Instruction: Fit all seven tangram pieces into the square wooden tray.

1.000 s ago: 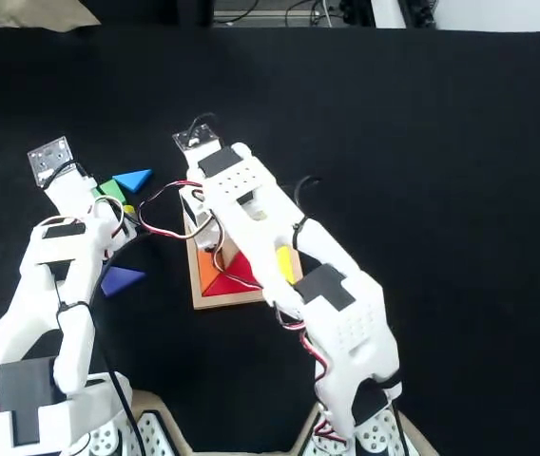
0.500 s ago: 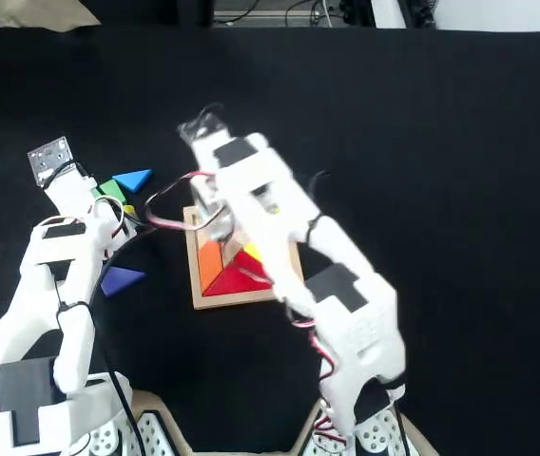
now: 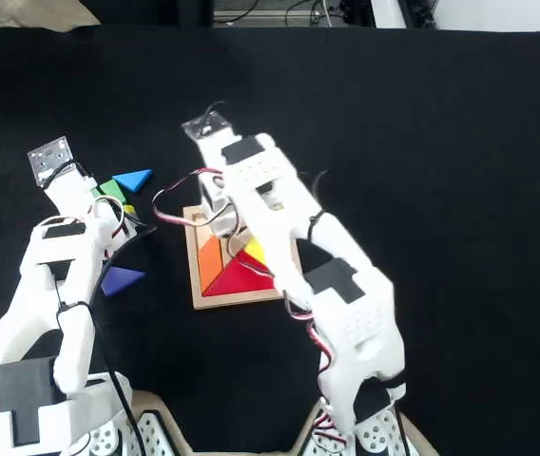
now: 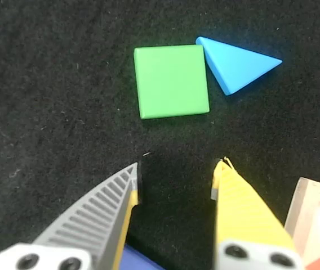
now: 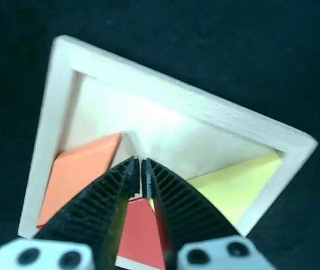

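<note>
Wooden tray (image 5: pixel 177 100) directly beneath right tool (image 5: pixel 141 169), tool closed.

My left arm (image 3: pixel 56 275) and right arm (image 3: pixel 279 218) are white printed shells with black servo blocks (image 3: pixel 332 285) set in, and red, black and white cables (image 3: pixel 170 204) loop at the joints. My left gripper (image 4: pixel 180 169) pairs a ribbed grey finger (image 4: pixel 92 225) with a yellow finger (image 4: pixel 244 214). My right gripper (image 5: pixel 140 164) has ribbed black fingers (image 5: pixel 92 208). Round screws (image 4: pixel 29 261) sit in each white base.
</note>
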`<state>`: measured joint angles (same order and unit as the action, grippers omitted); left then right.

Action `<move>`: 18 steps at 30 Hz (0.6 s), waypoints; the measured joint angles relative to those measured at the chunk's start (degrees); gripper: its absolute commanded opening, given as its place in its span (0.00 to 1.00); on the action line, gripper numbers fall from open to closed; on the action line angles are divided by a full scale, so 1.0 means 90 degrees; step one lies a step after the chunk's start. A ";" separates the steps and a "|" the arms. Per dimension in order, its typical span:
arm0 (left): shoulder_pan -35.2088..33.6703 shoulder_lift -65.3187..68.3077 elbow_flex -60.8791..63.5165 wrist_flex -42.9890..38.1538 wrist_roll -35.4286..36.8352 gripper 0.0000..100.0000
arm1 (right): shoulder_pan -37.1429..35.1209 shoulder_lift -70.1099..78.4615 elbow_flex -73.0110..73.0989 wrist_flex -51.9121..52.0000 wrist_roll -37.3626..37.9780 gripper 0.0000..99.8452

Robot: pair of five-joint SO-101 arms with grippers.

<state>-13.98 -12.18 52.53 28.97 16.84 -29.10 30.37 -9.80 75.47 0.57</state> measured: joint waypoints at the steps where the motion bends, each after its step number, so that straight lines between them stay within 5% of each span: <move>1: 0.0000 0.0000 0.0000 0.0000 0.0000 0.22 | 0.0000 0.0000 0.0000 0.0000 0.0000 0.01; 13: 0.0000 0.0000 0.0000 0.0000 0.0000 0.22 | 0.0664 -0.1045 0.0371 0.0166 0.0010 0.01; 18: -0.0645 0.0000 -0.0283 0.0518 0.0000 0.22 | 0.1065 -0.1592 0.1504 -0.0654 0.0000 0.01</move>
<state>-19.78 -12.18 49.98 33.63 16.84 -19.52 16.04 3.74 69.58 0.57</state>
